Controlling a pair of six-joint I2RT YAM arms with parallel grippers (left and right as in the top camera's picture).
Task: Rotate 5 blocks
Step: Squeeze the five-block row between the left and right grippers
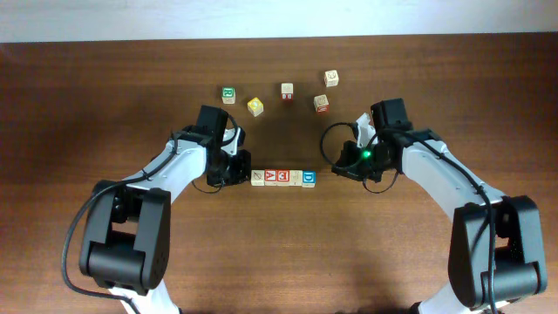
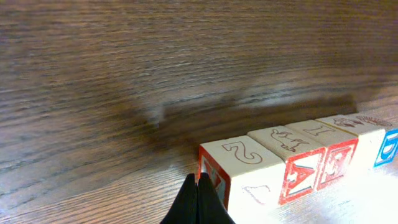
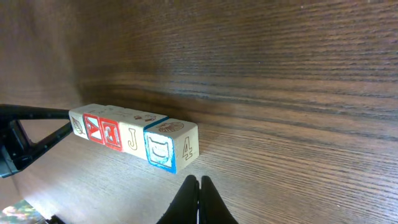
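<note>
The left claw (image 2: 198,196) is pressed shut and holds nothing. Its tip is right at the end cube of a row of five blocks (image 1: 283,177) mid-table (image 1: 279,253); contact is unclear. The right claw (image 3: 199,196), also shut and empty, sits near the blue-printed block (image 3: 159,151) at the far end, without touching it.

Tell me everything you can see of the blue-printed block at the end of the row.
The blue-printed block is a small pale wooden cube: one face blue-bordered with a blue letter, another marked 4. It sits flat on the table, ending the row on the right arm's side, flush against the J block. Nothing else touches it.
</note>
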